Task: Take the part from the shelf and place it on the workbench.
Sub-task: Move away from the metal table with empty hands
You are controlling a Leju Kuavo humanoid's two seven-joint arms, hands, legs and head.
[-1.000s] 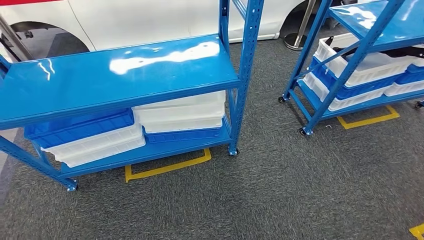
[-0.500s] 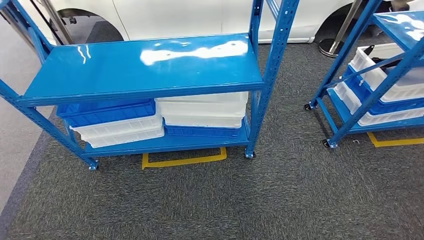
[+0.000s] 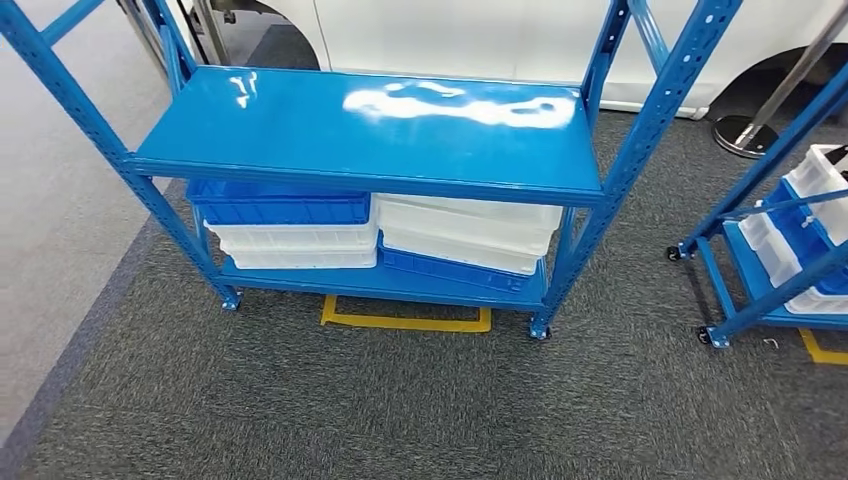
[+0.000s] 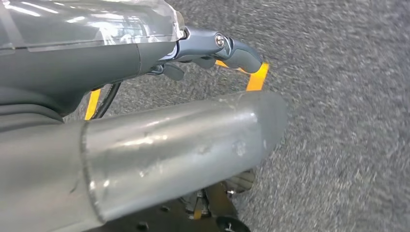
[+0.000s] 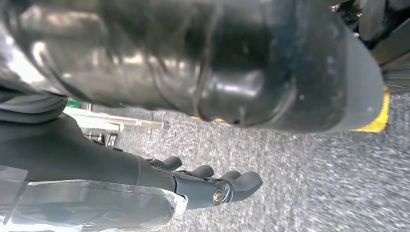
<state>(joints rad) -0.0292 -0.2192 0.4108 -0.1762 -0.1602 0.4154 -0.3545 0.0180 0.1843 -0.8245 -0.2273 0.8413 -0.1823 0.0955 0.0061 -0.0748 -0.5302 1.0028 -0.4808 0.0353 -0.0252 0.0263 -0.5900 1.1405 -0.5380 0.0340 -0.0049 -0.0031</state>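
The robot faces a blue shelf on wheels. Its middle board lies bare and glossy, and stacked blue and white bins sit on the board below. No part is recognisable on this shelf, and what the bins hold is hidden. A second shelf at the right edge of the head view carries more bins, so the part may lie there, or out of sight.

Both arms hang low over the grey carpet. The left hand holds nothing, its fingers loosely bent. The right hand holds nothing either, its fingers lying stretched side by side and slightly apart.

The chief risk is reaching into the wrong shelf or bin, since the target is not located. A second risk: the shelf stands on castors, so a nudge from a hand or arm against its upright could roll it off its yellow floor mark.
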